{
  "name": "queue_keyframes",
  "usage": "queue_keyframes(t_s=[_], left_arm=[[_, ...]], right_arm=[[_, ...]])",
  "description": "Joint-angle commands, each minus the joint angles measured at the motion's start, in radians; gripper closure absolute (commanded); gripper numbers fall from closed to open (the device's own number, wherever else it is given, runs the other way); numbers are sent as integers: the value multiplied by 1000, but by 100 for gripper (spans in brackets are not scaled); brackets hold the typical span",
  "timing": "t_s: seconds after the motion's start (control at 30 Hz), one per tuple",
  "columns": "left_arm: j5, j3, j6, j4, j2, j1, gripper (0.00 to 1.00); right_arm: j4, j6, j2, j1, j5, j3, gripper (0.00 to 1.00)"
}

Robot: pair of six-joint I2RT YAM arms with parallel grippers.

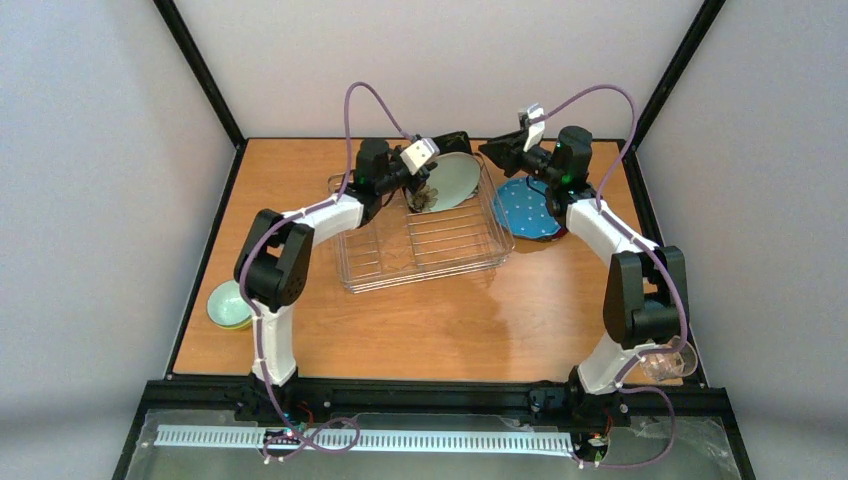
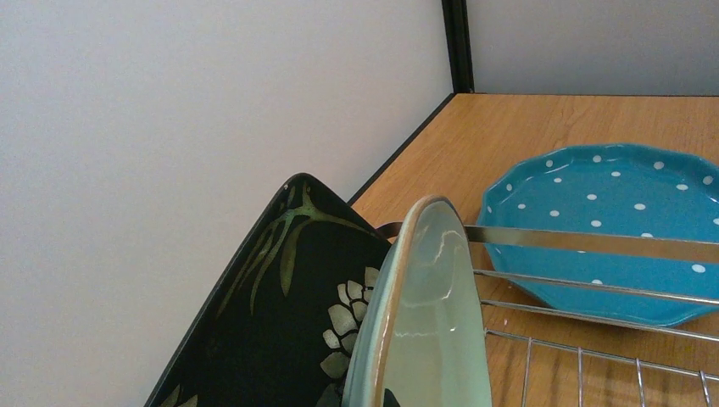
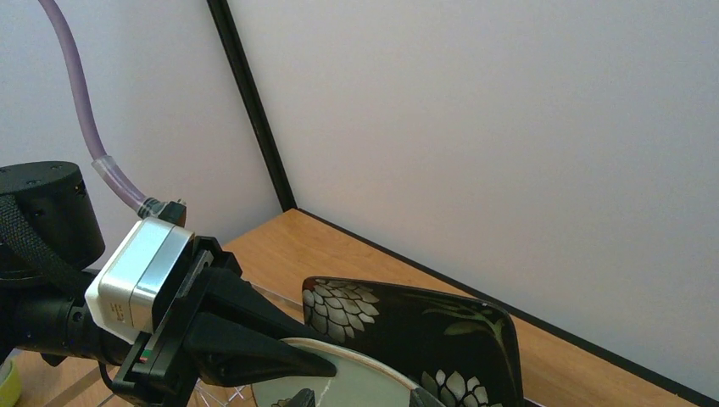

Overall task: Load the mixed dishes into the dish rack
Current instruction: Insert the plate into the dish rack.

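Observation:
The pale mint plate stands on edge at the back of the dish rack. My left gripper is shut on its rim. Behind it leans the black square floral plate. My right gripper hovers open just right of both plates, only its fingertips showing at the bottom of its wrist view. The blue dotted plate lies flat on the table right of the rack.
A mint bowl nested in a yellow-green bowl sits near the table's left edge. A clear glass cup stands at the front right by the right arm's base. Walls close the back and both sides.

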Motion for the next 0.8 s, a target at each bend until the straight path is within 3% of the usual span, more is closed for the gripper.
queue_keyframes(t_s=[0.0,0.2,0.37,0.7,0.77], left_arm=[[-21,42,-31,18,21,-4,98],[-33,49,-51,-5,38,-4,84],[-38,61,-75,-23,58,-4,64],[-112,50,-136,17,72,-6,45],[-152,51,-163,42,70,-5,38]], right_arm=[[18,-34,-28,-8,6,-15,37],[15,-29,-42,-8,6,-37,37],[6,-26,-62,-8,8,-51,37],[-14,-22,-92,-8,12,-62,36],[-38,-27,-93,-8,11,-41,37]])
